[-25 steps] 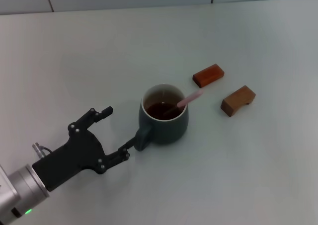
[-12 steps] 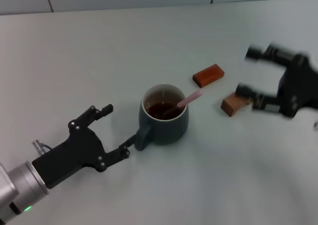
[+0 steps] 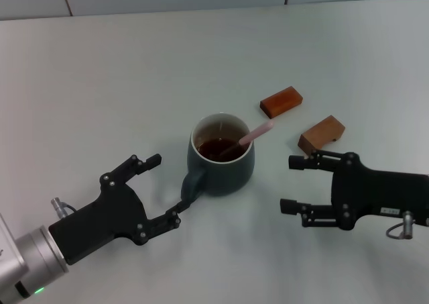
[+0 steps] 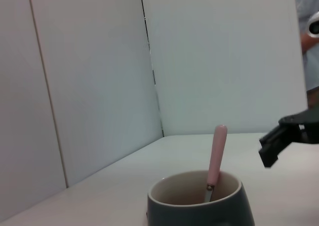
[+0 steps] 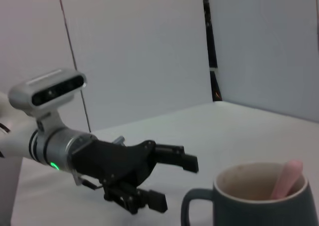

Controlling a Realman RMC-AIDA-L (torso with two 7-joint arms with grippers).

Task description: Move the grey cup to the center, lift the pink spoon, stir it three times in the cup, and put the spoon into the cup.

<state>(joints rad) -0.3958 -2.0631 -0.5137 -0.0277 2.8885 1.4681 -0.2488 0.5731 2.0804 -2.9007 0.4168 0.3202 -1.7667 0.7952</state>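
Blue-grey ceramic holds the middle of the pale bench [image 3: 100,69]: the grey cup [image 3: 221,158] stands upright, dark brown liquid inside, its loop handle turned toward the robot's left side. And the pink spoon [image 3: 249,137] is in the cup, bowl down in the liquid, its pale handle leaning out over the rim on the side facing the wooden blocks. From the left wrist camera the spoon's handle [image 4: 217,154] rises well above the cup's rim [image 4: 195,198]; the right wrist camera shows it [image 5: 285,178] resting against the inner wall of the cup [image 5: 259,201].

Left gripper [image 3: 163,190] sits low beside the cup, fingers spread wide, with one fingertip just beside the handle and the other out in the open; nothing between them. Right gripper [image 3: 291,184] is on the opposite side, also splayed apart and holding nothing, near the cup but not touching it.

Beyond the cup lie two brown wooden blocks: the reddish block [image 3: 281,101] farther back, the lighter block [image 3: 322,135] just beyond the right gripper's upper finger.
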